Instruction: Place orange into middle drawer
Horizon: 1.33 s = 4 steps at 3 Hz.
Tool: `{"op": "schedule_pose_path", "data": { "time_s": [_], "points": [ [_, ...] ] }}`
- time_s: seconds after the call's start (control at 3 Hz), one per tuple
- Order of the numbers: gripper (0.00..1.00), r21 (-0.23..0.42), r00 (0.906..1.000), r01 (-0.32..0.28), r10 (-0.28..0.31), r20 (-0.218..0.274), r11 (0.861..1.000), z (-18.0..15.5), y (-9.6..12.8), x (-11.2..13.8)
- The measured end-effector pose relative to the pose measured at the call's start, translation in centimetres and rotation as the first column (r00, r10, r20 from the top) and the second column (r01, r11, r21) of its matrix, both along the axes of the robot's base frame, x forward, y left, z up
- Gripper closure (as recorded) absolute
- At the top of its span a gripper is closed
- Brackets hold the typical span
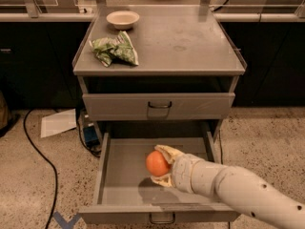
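The orange is round and smooth, held between the pale fingers of my gripper. My gripper is shut on it and hangs just above the floor of the middle drawer, near its centre. The drawer is a wide shallow grey tray, pulled fully out, with a dark loop handle on its front panel. My white arm reaches in from the lower right. A shadow lies on the drawer floor under the orange.
A shut grey drawer sits above the open one. On the cabinet top lie a green-and-white snack bag and a cream bowl. A black cable, a paper sheet and a blue object lie on the floor at left.
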<state>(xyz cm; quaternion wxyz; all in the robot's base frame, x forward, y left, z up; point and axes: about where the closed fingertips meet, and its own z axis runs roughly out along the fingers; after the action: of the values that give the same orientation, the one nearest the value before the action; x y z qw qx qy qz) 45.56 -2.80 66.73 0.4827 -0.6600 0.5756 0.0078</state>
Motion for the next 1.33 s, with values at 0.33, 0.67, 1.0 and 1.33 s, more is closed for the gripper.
{"op": "schedule_pose_path", "data": {
  "time_s": [0.33, 0.67, 1.0, 1.33],
  "points": [
    [1.0, -0.003, 0.9974, 0.051, -0.051, -0.051, 0.999, -7.8, -2.0, -0.7],
    [1.0, -0.003, 0.9974, 0.051, -0.051, -0.051, 0.999, -7.8, -2.0, -0.7],
    [1.0, -0.011, 0.9991, 0.034, -0.034, -0.026, 0.999, -9.6, -2.1, 1.5],
    [1.0, -0.018, 0.9999, -0.009, 0.009, -0.008, 1.0, -13.0, -2.8, 5.4]
  ]
}}
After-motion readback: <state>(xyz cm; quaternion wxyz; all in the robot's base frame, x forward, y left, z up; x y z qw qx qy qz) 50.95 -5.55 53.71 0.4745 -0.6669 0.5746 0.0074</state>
